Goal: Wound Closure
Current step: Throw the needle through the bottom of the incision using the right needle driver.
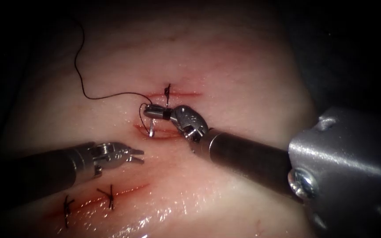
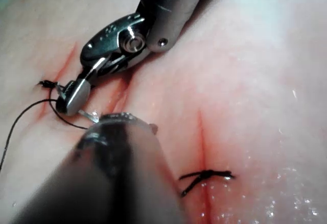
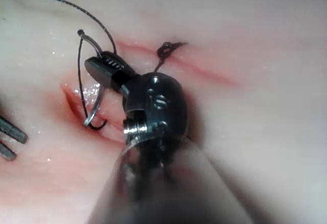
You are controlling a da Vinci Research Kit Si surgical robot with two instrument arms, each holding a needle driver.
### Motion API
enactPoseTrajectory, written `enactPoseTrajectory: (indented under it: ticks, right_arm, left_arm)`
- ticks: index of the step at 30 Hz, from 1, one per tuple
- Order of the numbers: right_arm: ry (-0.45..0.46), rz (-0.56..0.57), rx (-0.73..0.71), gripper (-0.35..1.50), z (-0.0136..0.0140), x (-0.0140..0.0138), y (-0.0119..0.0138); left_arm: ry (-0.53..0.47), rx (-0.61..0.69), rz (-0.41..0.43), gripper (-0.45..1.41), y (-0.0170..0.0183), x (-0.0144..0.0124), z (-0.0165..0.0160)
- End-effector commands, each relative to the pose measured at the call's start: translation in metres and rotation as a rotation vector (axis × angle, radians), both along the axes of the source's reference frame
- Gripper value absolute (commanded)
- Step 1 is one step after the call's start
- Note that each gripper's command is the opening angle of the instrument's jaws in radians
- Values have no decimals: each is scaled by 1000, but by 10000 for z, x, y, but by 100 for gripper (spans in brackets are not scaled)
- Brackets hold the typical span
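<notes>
Right claw (image 1: 148, 111) clamps needle (image 3: 94, 104) near its tail | tip seemingly buried in cut (image 1: 155, 131) | left claw (image 1: 137, 156) open, empty

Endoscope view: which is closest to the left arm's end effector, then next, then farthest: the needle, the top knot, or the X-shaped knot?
From the left arm's end effector:
1. Needle, just above it, held by the right arm's end effector.
2. X-shaped knot, below it, slightly farther.
3. Top knot, beyond the needle, farthest.

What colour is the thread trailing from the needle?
Black thread, clearest in the right wrist view; the right tool holds the needle.
</notes>
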State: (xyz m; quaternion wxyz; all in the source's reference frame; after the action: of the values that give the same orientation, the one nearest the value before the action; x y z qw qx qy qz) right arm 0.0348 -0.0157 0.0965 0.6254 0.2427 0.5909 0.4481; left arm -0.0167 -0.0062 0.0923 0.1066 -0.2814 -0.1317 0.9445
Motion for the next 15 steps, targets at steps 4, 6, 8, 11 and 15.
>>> enactPoseTrajectory:
  ticks: [4, 6, 8, 11, 15]
  right_arm:
    - [4, 16, 72, -35, 0, 8, 3]
    - [10, 21, 138, -35, -1, 5, 2]
    - [15, 28, 172, -35, -1, 3, 2]
    - [33, 28, 229, -35, -2, 3, 1]
    - [62, 17, 290, -35, -3, 5, -2]
  left_arm:
    - [-5, 2, 25, -13, -7, -5, 25]
    - [-10, 6, 45, -15, -14, -6, 33]
    - [-5, 14, 42, -15, -17, -5, 36]
    - [-5, 23, 49, -15, -21, -3, 40]
    - [-6, 26, 51, -20, -24, 2, 37]
